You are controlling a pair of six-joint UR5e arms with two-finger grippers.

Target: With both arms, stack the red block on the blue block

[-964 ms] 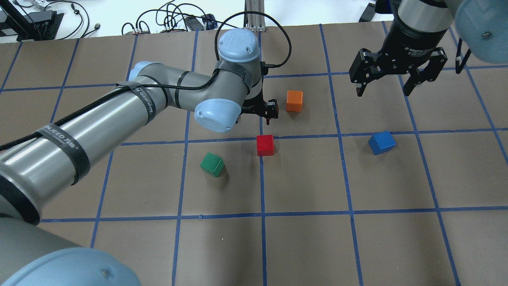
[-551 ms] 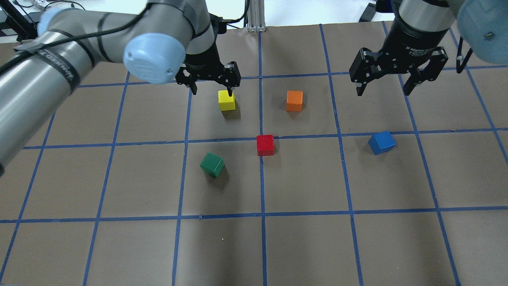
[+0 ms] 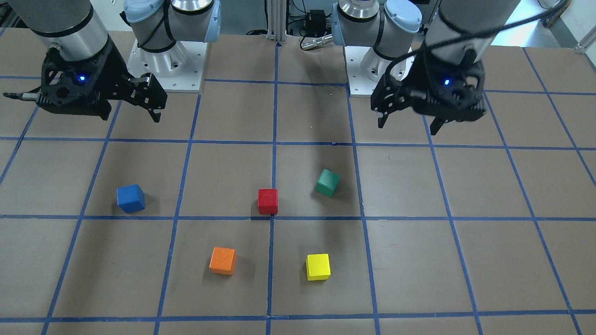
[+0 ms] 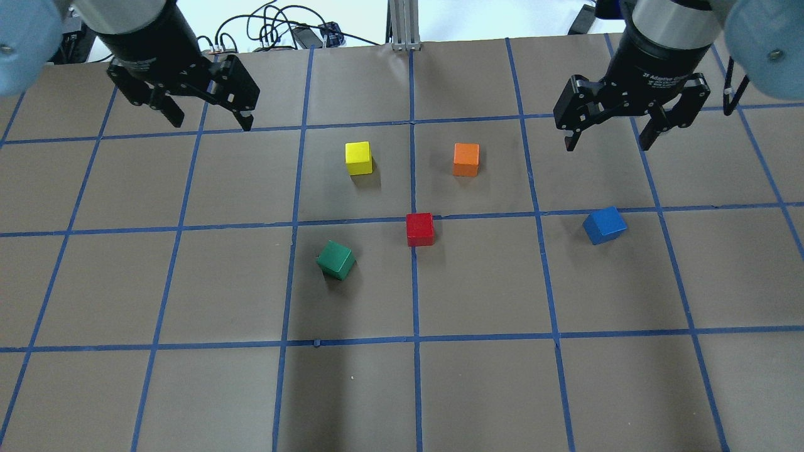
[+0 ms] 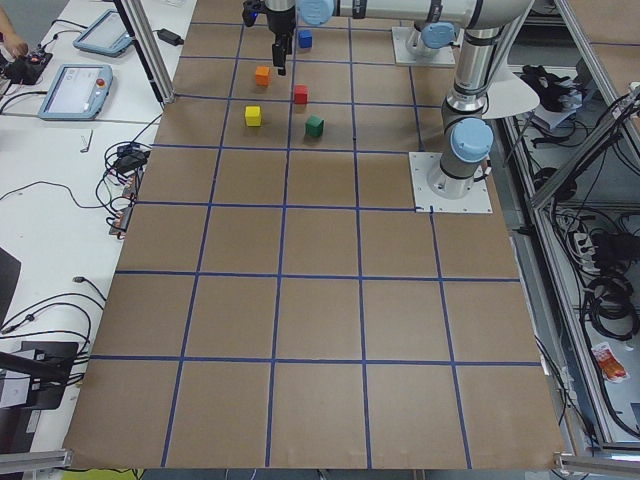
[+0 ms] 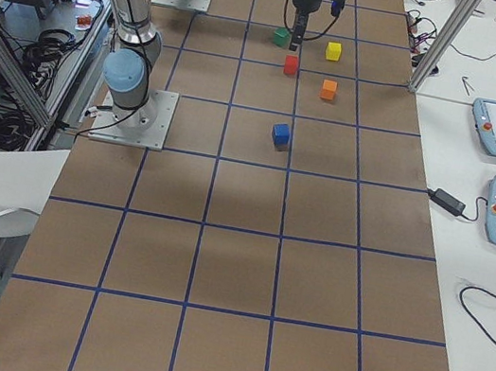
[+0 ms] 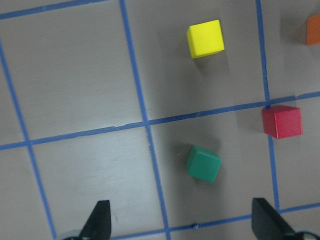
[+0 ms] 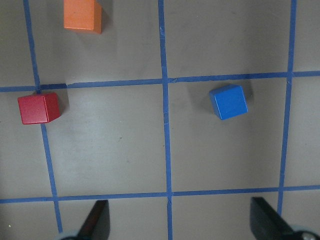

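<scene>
The red block sits on a blue tape line at the table's middle; it also shows in the front view. The blue block sits to its right, turned a little, apart from it. My left gripper hangs open and empty above the far left of the table. Its wrist view shows the red block at the right. My right gripper hangs open and empty above the table, beyond the blue block. Its wrist view shows the blue block and the red block.
A yellow cube and an orange cube sit beyond the red block. A dark green cube sits to its near left, turned. Cables and an aluminium post lie past the far edge.
My left arm has swung back from the middle of the table to the far left and risen, uncovering the yellow cube. The right arm and all blocks have stayed in place.
</scene>
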